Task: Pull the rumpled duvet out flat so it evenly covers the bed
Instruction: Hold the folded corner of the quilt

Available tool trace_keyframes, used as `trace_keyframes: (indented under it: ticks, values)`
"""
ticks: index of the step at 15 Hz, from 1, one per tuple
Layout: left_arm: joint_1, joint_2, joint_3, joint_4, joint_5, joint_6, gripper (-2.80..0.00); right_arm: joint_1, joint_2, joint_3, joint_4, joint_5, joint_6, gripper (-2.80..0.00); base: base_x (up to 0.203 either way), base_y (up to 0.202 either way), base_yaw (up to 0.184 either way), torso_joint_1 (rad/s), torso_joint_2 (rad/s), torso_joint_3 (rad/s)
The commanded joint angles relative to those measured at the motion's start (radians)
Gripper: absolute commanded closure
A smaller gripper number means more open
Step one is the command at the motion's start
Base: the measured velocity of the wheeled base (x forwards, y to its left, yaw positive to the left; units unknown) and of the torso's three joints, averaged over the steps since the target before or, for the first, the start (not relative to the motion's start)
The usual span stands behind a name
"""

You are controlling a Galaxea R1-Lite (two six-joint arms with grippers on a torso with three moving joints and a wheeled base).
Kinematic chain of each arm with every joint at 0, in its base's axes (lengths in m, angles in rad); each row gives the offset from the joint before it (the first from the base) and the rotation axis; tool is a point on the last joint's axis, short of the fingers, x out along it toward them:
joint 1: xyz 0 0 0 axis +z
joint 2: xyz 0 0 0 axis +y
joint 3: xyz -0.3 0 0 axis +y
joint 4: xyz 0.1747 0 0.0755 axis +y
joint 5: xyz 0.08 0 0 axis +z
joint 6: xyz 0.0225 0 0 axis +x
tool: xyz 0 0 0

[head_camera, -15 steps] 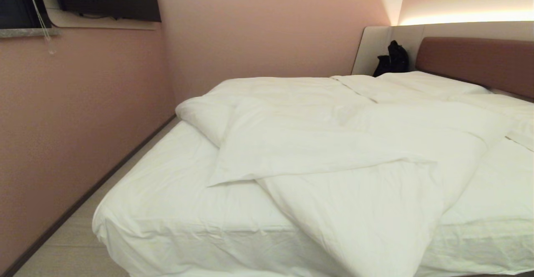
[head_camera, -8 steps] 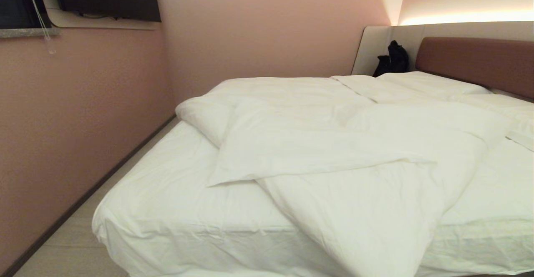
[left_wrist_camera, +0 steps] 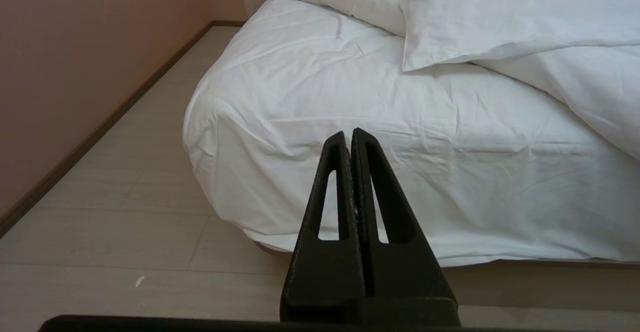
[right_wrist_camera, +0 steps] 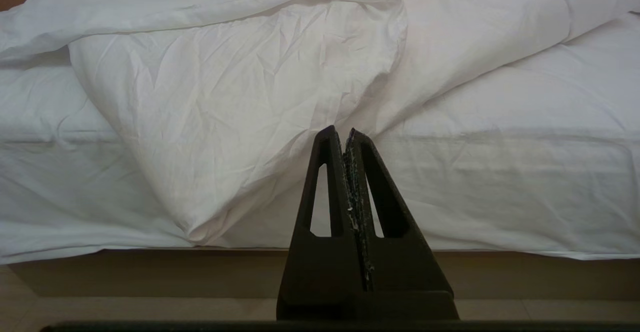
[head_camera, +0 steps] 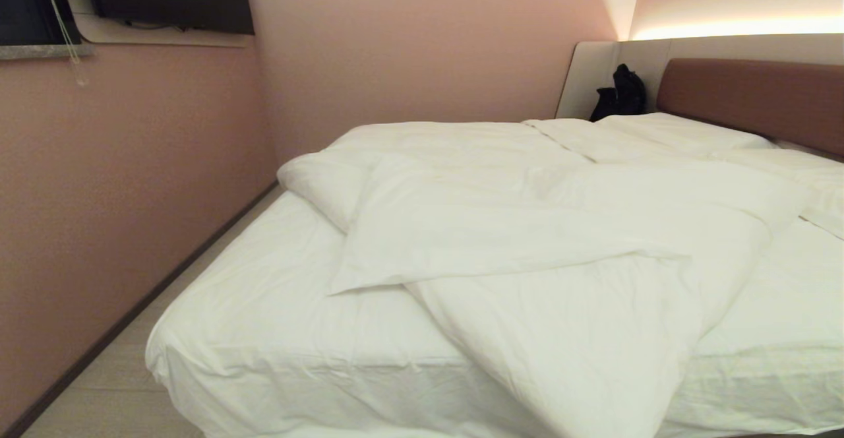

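Observation:
The white duvet (head_camera: 527, 240) lies rumpled and folded back across the middle of the bed (head_camera: 277, 352), and one corner of it hangs over the foot edge (right_wrist_camera: 210, 137). Bare fitted sheet shows at the near left corner (left_wrist_camera: 310, 102). Neither arm shows in the head view. My left gripper (left_wrist_camera: 349, 133) is shut and empty, held level in front of the bed's near left corner, apart from it. My right gripper (right_wrist_camera: 343, 131) is also shut and empty, facing the hanging duvet corner from a short way off.
A pink wall (head_camera: 119, 181) runs close along the bed's left side, leaving a narrow strip of pale floor (head_camera: 112, 392). Pillows (head_camera: 679, 131) lie by the reddish-brown headboard (head_camera: 758, 98). A black bag (head_camera: 620, 95) sits in the far corner.

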Motion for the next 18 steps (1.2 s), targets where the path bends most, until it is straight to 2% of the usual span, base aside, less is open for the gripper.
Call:
trace_keyframes:
  ticks: [1, 3, 6, 11, 12, 15, 18]
  values:
    - [0.0, 0.001, 0.0, 0.0, 0.001, 0.0, 0.0, 0.0, 0.001, 0.0, 0.0, 0.0, 0.0, 0.0, 0.0, 0.0, 0.0, 0.0, 0.0, 0.0]
    - [0.0, 0.0, -0.019, -0.001, 0.001, -0.019, 0.0, 0.0, 0.001, 0.0, 0.0, 0.0, 0.0, 0.0, 0.0, 0.0, 0.0, 0.0, 0.0, 0.0]
    - [0.0, 0.001, -0.123, 0.041, -0.009, -0.066, 0.0, 0.0, 0.001, 0.0, 0.0, 0.0, 0.0, 0.0, 0.0, 0.0, 0.0, 0.0, 0.0, 0.0]
    - [0.0, 0.036, -0.271, 0.133, -0.019, -0.093, 0.0, 0.0, 0.001, 0.0, 0.0, 0.0, 0.0, 0.0, 0.0, 0.0, 0.0, 0.0, 0.0, 0.0]
    - [0.0, 0.052, -0.293, 0.134, -0.019, -0.11, 0.0, 0.0, 0.001, 0.0, 0.0, 0.0, 0.0, 0.0, 0.0, 0.0, 0.0, 0.0, 0.0, 0.0]
    - [0.0, 0.148, -0.388, 0.133, -0.02, -0.21, 0.0, 0.0, 0.001, 0.0, 0.0, 0.0, 0.001, 0.0, 0.0, 0.0, 0.0, 0.0, 0.0, 0.0]
    - [-0.001, 0.224, -0.435, 0.126, -0.033, -0.258, 0.0, 0.0, 0.001, 0.0, 0.0, 0.0, 0.0, 0.0, 0.0, 0.0, 0.0, 0.0, 0.0, 0.0]
